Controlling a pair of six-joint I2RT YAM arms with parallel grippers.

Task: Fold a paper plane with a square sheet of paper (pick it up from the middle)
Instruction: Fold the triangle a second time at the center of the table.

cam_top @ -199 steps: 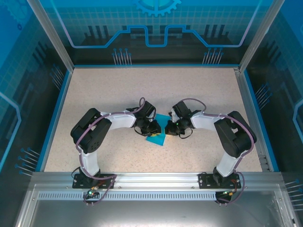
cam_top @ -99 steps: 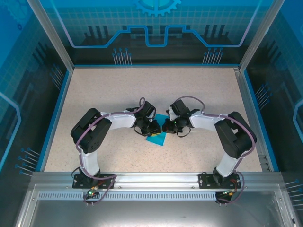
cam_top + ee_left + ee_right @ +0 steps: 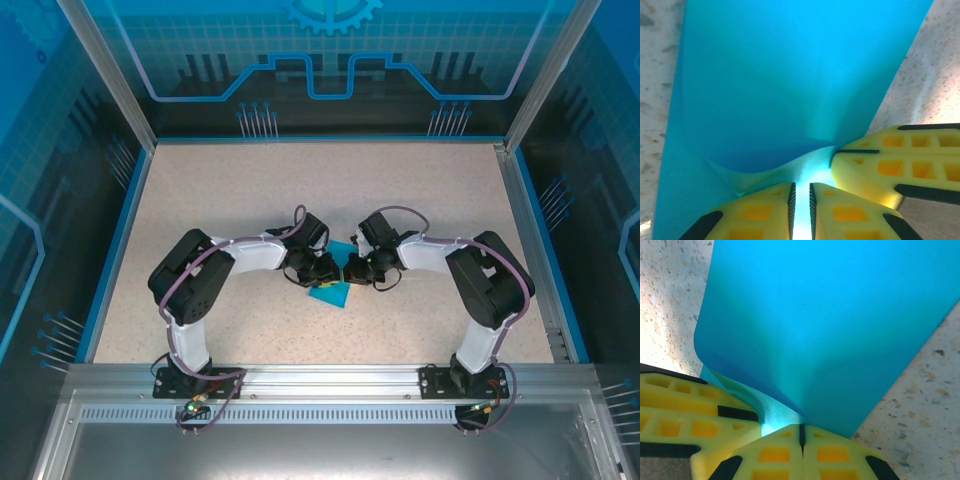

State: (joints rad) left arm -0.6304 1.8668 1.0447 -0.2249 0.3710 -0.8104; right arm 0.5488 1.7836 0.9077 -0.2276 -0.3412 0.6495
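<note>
Left claw (image 3: 333, 270), seen from the overhead camera, meets the right claw (image 3: 350, 270) tip to tip near the middle of the speckled beige table top (image 3: 250, 190), both black arms bent inward from their bases at the near rail. A thin, matte, teal-blue paper sheet (image 3: 330, 293) lies just under and in front of the two tips, with a pointed corner showing on the near side. From the left wrist camera, the left claw (image 3: 801, 187) has its yellow ribbed fingers (image 3: 755, 212) drawn almost together, leaving a narrow slit where pale teal paper shows, so it is not nipping the sheet. The paper sheet (image 3: 790, 75) rises beyond those fingers in a broad smooth panel, buckled into a soft hollow at the tips, and one yellow finger (image 3: 880, 167) of the right claw presses in from the right, touching the paper. The table top (image 3: 935, 75) shows beside it. From the right wrist camera, the right claw (image 3: 801, 429) is fully closed, its finger pads meeting on a crease of the paper sheet (image 3: 830, 315). A yellow finger (image 3: 685, 405) of the left claw lies just to the left, and the table top (image 3: 670, 290) flanks the sheet.
</note>
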